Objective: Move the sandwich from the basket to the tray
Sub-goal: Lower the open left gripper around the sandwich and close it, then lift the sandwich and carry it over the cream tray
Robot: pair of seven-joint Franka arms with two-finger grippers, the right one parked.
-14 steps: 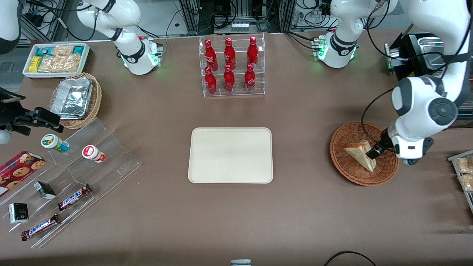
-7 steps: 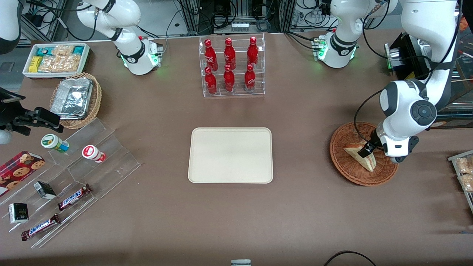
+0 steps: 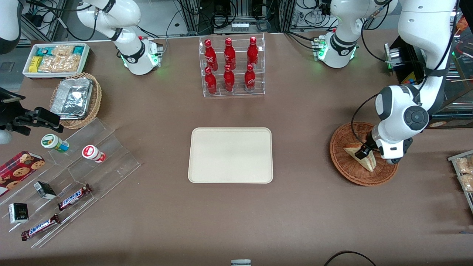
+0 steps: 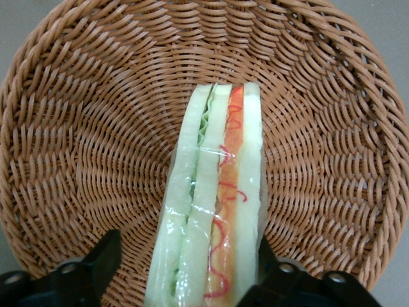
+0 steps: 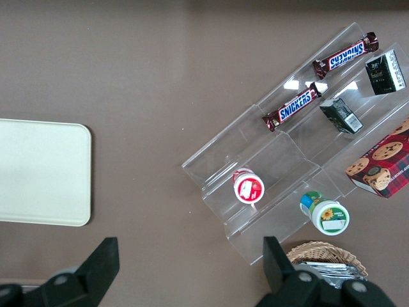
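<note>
The desk (image 3: 303,207) carries everything, and the tray (image 3: 230,155), cream and bare, is the landmark: it lies flat at mid-desk, nearer the front camera than the rack of red bottles (image 3: 231,66). Well apart from the tray, toward the working arm's end, sits the basket (image 3: 345,168), reddish-brown wicker, with the sandwich (image 4: 214,211) in it (a wrapped wedge standing on edge, cut side up, green and red layers showing).

The step in hand looks like the grasp. The gripper (image 4: 185,268) is down inside the basket with its jaws apart, one finger on either side of the sandwich, not visibly pressing it. Next, I judge, the jaws must close gently on the soft bread, lift it clear of the basket rim, and carry it across to the tray.
</note>
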